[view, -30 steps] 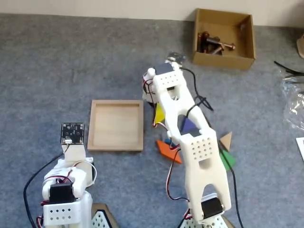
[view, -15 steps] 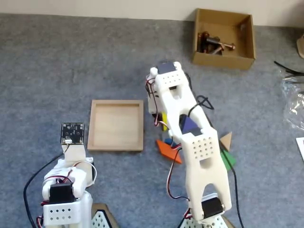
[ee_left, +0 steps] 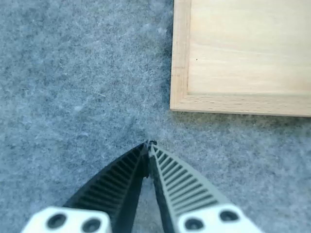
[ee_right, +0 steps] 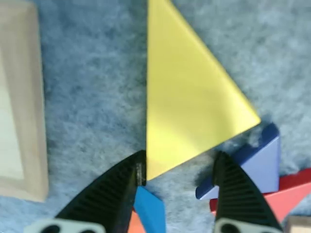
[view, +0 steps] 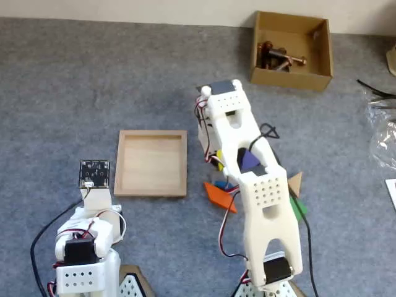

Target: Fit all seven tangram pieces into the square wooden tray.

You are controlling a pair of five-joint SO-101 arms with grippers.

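The square wooden tray (view: 151, 162) lies empty on the grey carpet; its rim (ee_right: 22, 107) is also in the right wrist view. My right gripper (ee_right: 177, 167) is open just above the carpet, its fingers astride the near corner of the big yellow triangle (ee_right: 184, 111). One fingertip (ee_right: 138, 167) sits at the triangle's straight edge. Around it lie a dark blue piece (ee_right: 257, 160), a light blue piece (ee_right: 148, 208) and a red-orange piece (ee_right: 286, 196). My left gripper (ee_left: 148, 145) is shut and empty, hovering near a corner of the tray (ee_left: 180, 97).
In the high view the right arm (view: 247, 167) covers most pieces; an orange piece (view: 219, 197), a purple piece (view: 249, 161), a tan triangle (view: 295, 182) and a green piece (view: 297, 208) peek out. A cardboard box (view: 291, 49) stands at the back, a plastic bag (view: 383, 133) at the right.
The right arm's head has shifted slightly away from the tray. It now covers nearly all of the yellow triangle in the high view. The left arm has kept still.
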